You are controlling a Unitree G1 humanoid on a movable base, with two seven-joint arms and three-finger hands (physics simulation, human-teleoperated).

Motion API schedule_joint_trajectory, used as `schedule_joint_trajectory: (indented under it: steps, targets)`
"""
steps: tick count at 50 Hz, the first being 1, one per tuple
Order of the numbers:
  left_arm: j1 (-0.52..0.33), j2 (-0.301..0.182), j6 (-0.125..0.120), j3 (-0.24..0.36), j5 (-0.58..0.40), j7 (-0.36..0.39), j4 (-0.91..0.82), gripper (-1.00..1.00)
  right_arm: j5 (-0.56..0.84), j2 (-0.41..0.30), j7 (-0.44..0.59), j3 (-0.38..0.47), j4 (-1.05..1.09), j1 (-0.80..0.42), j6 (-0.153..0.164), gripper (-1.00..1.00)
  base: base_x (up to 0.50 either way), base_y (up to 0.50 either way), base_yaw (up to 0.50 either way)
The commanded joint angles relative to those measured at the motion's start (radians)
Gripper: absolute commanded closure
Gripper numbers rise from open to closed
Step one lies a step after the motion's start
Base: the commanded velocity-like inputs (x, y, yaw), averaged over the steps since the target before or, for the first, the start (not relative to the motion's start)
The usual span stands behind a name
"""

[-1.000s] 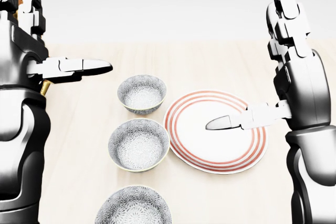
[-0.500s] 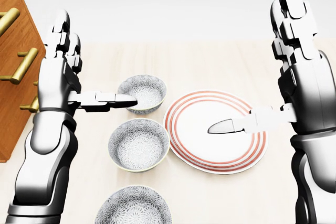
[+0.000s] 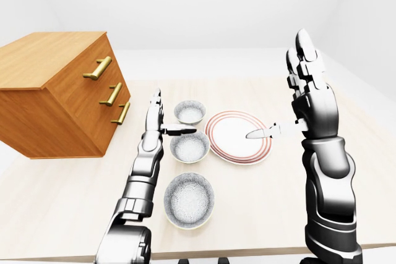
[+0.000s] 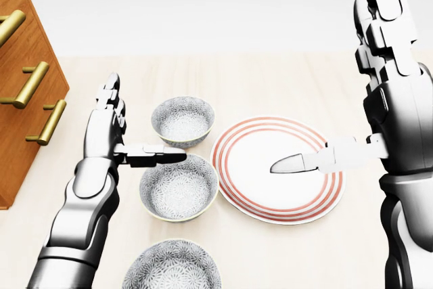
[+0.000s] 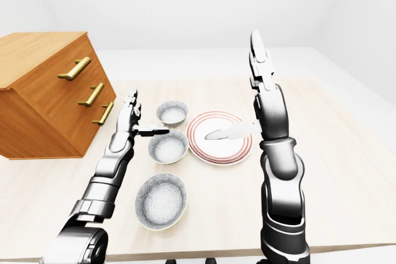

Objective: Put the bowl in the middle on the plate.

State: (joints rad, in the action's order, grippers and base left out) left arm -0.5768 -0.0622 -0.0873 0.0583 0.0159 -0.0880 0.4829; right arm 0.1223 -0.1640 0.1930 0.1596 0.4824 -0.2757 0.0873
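Three grey patterned bowls stand in a column on the pale table. The middle bowl (image 4: 178,187) sits just left of the red-ringed white plate (image 4: 270,199), nearly touching its rim. My left hand (image 4: 139,130) is open, fingers pointing up, left of the middle bowl. Its thumb (image 4: 162,156) reaches rightward over that bowl's upper rim, between it and the far bowl (image 4: 183,120). My right hand (image 4: 331,79) is open and raised at the right, its thumb (image 4: 294,162) hovering over the plate. Neither hand holds anything.
The near bowl (image 4: 172,269) lies at the bottom edge of the head view. A wooden drawer chest (image 3: 55,91) with brass handles stands on the table's left side, close to my left arm. The table (image 3: 346,171) stretches rightward beyond the plate.
My left hand has dropped lower and farther from the camera; its thumb went from the far bowl to the middle bowl's upper rim. The right hand barely shifted upward.
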Motion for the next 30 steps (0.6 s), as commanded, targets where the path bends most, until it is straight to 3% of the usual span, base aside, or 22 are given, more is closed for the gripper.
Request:
schedule_joint_trajectory:
  steps: [1,14,18,27,30]
  targets:
    - [-0.073,-0.025,0.000,0.017,0.020,-0.026,0.190,-1.00,0.003,0.001,0.002,-0.001,-0.001,0.003,0.000,-1.00,0.00,0.00,0.00]
    - [-0.107,-0.057,0.000,0.030,0.010,-0.074,0.285,-1.00,0.005,0.004,0.006,-0.005,0.011,0.007,0.000,-1.00,0.00,0.00,0.00]
    - [-0.111,-0.057,0.014,0.029,0.006,-0.081,0.317,-1.00,0.008,0.007,0.006,-0.008,0.009,0.008,0.000,-1.00,0.00,0.00,0.00]
    - [-0.157,-0.054,0.092,0.030,0.001,-0.078,0.488,-1.00,0.010,0.009,0.006,-0.008,0.009,0.013,0.000,-1.00,0.00,0.00,0.00]
    - [-0.170,-0.052,0.103,0.030,0.001,-0.072,0.535,-1.00,0.010,0.009,0.006,-0.007,0.008,0.014,0.000,-1.00,0.00,0.00,0.00]
